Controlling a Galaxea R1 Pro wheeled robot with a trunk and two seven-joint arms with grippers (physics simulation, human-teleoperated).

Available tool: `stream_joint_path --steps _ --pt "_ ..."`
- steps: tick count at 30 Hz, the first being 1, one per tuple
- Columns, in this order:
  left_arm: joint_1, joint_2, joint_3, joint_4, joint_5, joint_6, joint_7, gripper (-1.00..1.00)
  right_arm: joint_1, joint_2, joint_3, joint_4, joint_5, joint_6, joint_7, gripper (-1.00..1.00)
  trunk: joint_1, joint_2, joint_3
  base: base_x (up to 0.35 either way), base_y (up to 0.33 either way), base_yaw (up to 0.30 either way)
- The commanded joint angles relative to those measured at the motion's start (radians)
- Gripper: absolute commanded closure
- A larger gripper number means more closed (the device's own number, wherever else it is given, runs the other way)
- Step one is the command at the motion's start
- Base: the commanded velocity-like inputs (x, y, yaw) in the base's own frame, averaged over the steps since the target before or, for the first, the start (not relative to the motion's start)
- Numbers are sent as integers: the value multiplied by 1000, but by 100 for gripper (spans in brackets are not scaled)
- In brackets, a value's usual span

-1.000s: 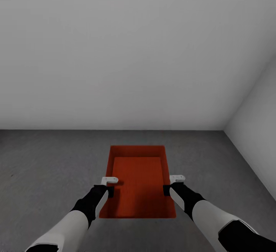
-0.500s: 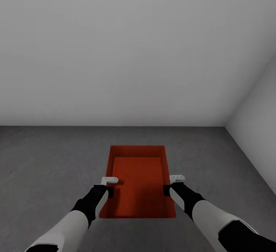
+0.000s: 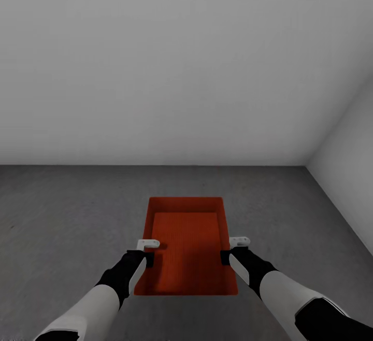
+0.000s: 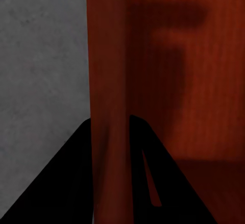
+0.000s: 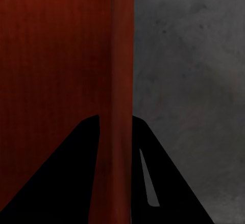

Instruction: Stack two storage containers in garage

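Observation:
One orange-red storage container (image 3: 185,242) hangs in front of me over the dark grey garage floor (image 3: 62,216), open side up and empty. My left gripper (image 3: 147,258) is shut on its left long wall, and my right gripper (image 3: 226,256) is shut on the right long wall. In the left wrist view the black fingers of the left gripper (image 4: 109,119) pinch the container's rim (image 4: 107,55), with the floor (image 4: 41,55) to one side. The right wrist view has the right gripper (image 5: 116,117) clamped on the opposite wall (image 5: 121,45), beside the floor (image 5: 189,55).
A plain white wall (image 3: 155,71) stands ahead across the concrete. A second white wall (image 3: 347,165) meets it at a corner on the right. Open concrete stretches to the left of the container and in front of it.
The whole view has shifted: the line where wall meets floor sits higher and more concrete shows. Both grippers and the container keep the same place relative to me.

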Motion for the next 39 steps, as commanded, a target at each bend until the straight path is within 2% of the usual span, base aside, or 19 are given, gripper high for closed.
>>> stream_joint_path --steps 1,16,39 --pt "0 8 -18 42 -11 71 7 100 -2 -1 38 -6 -21 0 -6 100 4 -8 -6 0 0 0" --pt "0 8 -18 42 -11 71 7 100 -2 -1 38 -6 -21 1 -6 100 61 -113 -77 0 0 0" --pt "0 7 -20 40 -12 71 7 100 -2 -1 38 -6 -21 3 -6 100 61 -113 -81 0 0 0"
